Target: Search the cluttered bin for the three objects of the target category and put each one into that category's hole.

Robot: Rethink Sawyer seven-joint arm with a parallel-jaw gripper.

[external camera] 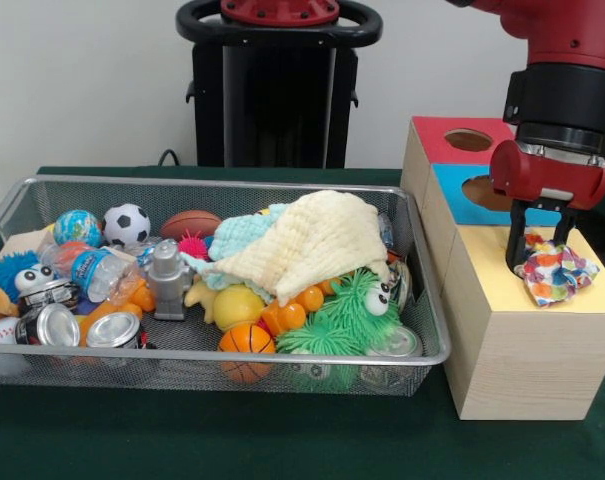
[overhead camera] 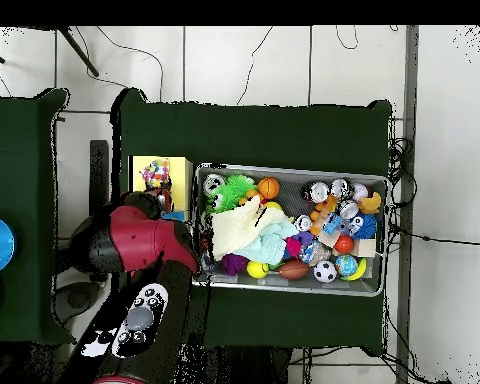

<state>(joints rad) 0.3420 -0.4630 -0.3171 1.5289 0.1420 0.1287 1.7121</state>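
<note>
My gripper [external camera: 542, 258] hangs over the yellow-topped wooden box [external camera: 487, 275] at the right. Its fingers [external camera: 516, 248] are open at a spotted cloth [external camera: 557, 275], white with red, blue, yellow and green spots. The cloth's lower part touches the yellow top. The cloth and gripper hide the yellow box's hole. In the overhead view the cloth [overhead camera: 156, 173] lies on the yellow box [overhead camera: 181, 172]. The wire mesh bin [external camera: 222, 182] is full of toys. No other spotted cloth shows in it.
The blue-topped box [external camera: 452, 190] and the red-topped box [external camera: 437, 140] stand behind the yellow one, holes open. A pale-yellow waffle cloth [external camera: 317, 240] and a mint-green cloth [external camera: 237, 235] cover part of the bin, among balls, cans and a bottle.
</note>
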